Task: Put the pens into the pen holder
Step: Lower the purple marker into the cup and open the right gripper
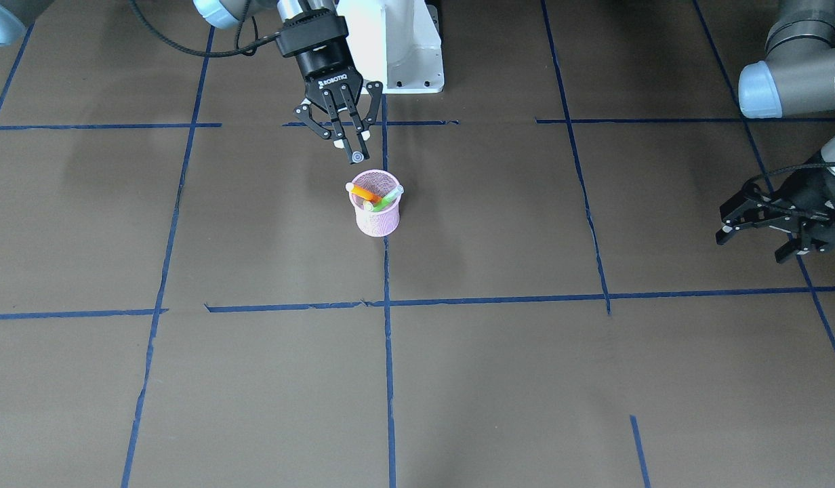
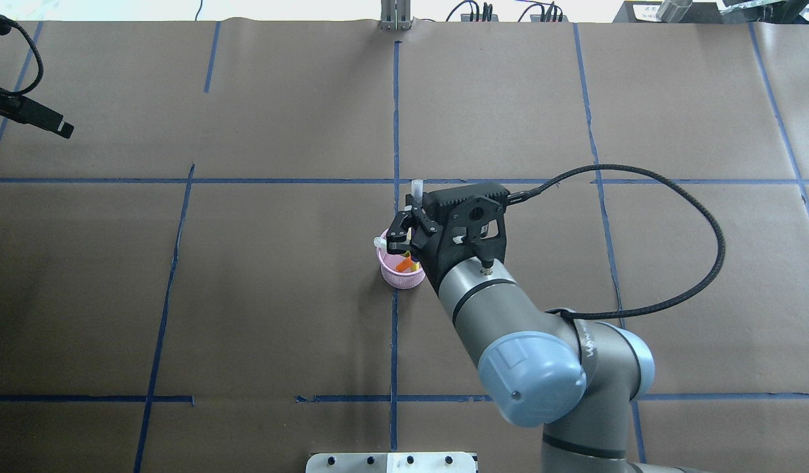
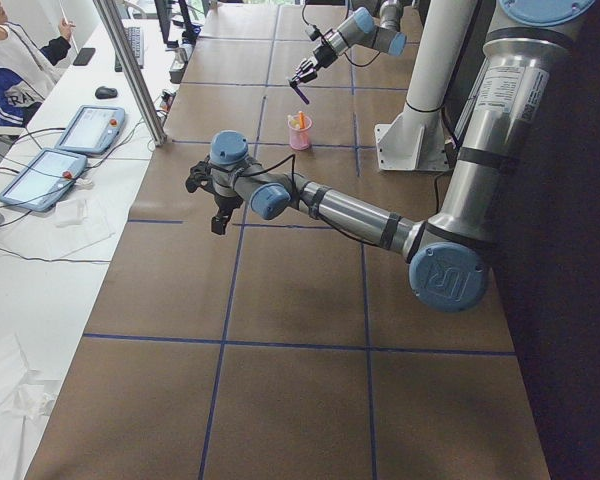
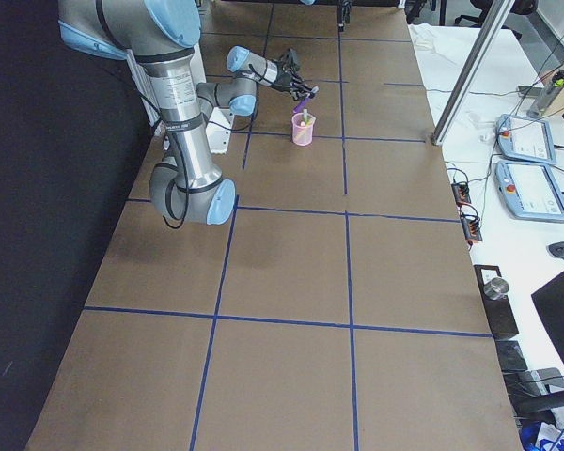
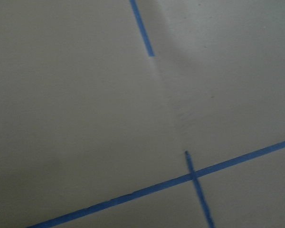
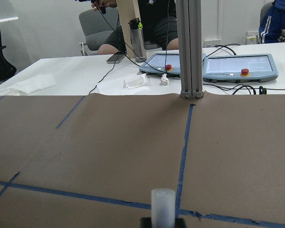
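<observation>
The pink mesh pen holder [image 1: 377,218] stands upright near the table's middle, with an orange pen [image 1: 364,193] and a green pen [image 1: 389,198] leaning inside it. My right gripper [image 1: 352,141] hangs just above and behind the holder, on the robot's side, shut on the purple pen [image 4: 306,92]. The pen's pale cap [image 6: 163,207] sticks out past the fingers in the right wrist view. The holder [image 2: 400,274] is partly hidden under the right wrist from overhead. My left gripper [image 1: 749,247] hovers open and empty far off at the table's left side.
Blue tape lines divide the brown paper table [image 1: 499,379] into squares. The white robot base [image 1: 397,47] stands behind the holder. Beyond the far edge are a metal post [image 6: 189,47], teach pendants [image 6: 237,66] and seated people [image 3: 10,70].
</observation>
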